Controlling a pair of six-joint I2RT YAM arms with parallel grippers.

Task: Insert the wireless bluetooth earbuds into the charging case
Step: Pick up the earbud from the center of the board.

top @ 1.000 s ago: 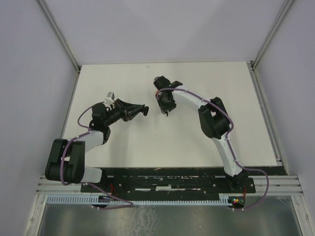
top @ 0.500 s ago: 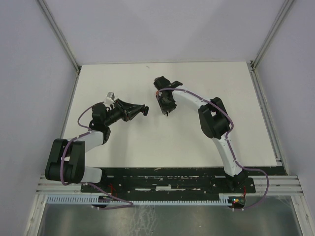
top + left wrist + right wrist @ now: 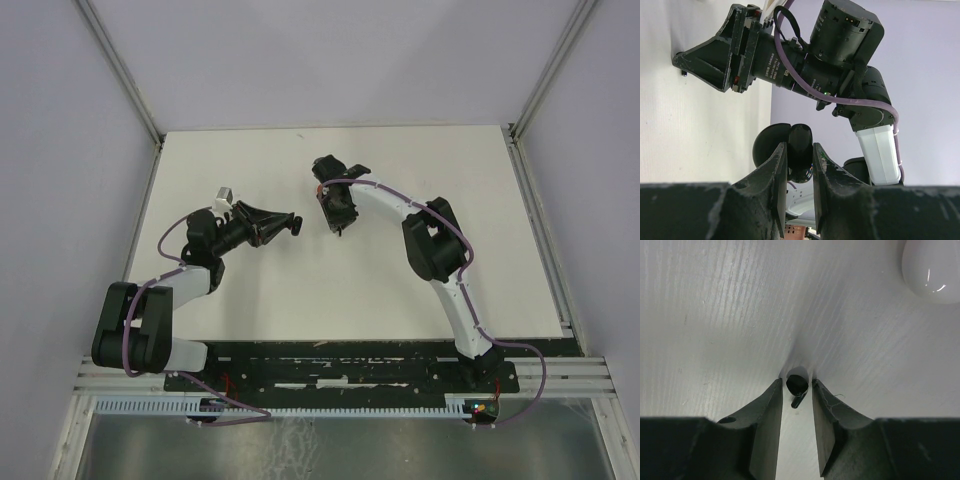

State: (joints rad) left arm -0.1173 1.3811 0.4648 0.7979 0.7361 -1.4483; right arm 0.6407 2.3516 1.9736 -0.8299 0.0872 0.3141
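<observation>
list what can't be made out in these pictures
- Right wrist view: whether the right gripper touches the black earbud between its fingers; the gap is too fine and shadowed.
- Top view: that earbud, hidden beneath the right gripper.
- Right wrist view: white rounded thing, cut off by the top corner.
- Left wrist view: inside of the black case clamped in the left gripper, seen edge-on.

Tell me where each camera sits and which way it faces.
Top external: above, behind the bases, looking down on the white table; left arm and right arm show.
Left wrist: looks sideways over the table at the right arm; left jaws clamp a black charging case.
Right wrist: looks straight down; right jaws straddle a black earbud, white case top right.
Shared: top and left wrist both show the right arm.
</observation>
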